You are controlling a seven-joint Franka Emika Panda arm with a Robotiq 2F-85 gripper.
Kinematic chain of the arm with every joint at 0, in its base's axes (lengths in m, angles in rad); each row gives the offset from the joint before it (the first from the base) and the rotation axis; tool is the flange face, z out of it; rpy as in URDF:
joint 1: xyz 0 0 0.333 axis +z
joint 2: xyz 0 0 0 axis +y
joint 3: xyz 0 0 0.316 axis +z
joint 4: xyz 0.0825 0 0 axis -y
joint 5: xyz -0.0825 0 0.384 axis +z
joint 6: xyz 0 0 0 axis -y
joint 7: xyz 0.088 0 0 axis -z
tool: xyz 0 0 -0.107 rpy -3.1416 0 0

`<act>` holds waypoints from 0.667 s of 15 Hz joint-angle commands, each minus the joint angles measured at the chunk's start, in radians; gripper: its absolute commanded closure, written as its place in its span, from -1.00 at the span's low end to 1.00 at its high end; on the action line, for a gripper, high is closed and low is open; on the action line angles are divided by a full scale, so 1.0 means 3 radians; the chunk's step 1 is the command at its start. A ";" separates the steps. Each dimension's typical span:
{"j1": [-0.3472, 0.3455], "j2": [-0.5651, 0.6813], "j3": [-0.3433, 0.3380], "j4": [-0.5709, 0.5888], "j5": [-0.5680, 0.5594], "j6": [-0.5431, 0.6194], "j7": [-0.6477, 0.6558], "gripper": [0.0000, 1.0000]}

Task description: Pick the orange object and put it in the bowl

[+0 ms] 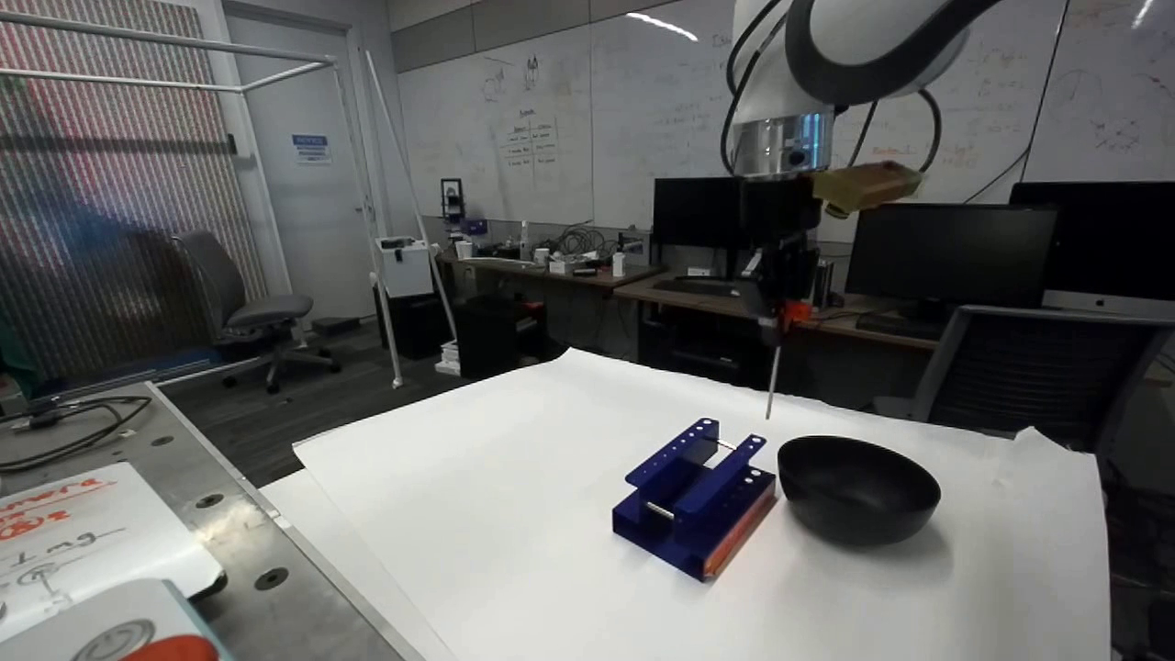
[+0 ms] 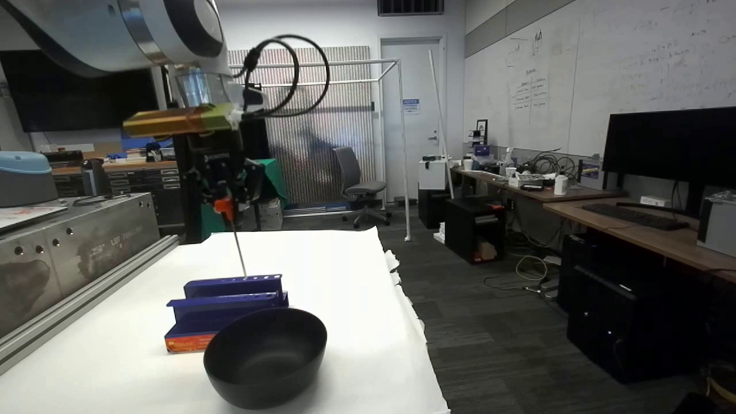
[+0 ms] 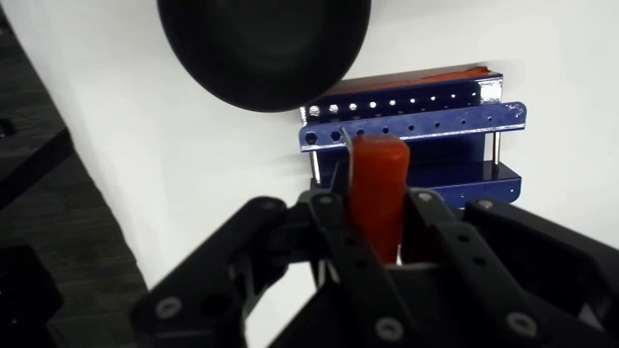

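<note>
The gripper holds the orange object pinched between its fingers, thin shaft pointing steeply down, and the bowl lies lower and to one side, so the carrying should probably go sideways first.

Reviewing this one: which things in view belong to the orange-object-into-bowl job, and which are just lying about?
Part of the job:
Orange-handled tool, held in the gripper
Black bowl, standing on the white covering

Just lying about:
Blue holed block, near the bowl but not named in the task
Keyboard
Monitors
Gray chair
</note>
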 commanded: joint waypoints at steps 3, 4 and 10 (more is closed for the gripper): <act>-0.0042 -0.0307 -0.0037 -0.0086 -0.0553 -0.0566 0.0167 0.92; -0.0058 -0.0277 -0.0044 -0.0133 -0.0629 -0.0569 0.0180 0.92; -0.0022 0.0081 -0.0013 -0.0627 -0.0616 -0.0064 0.0335 0.92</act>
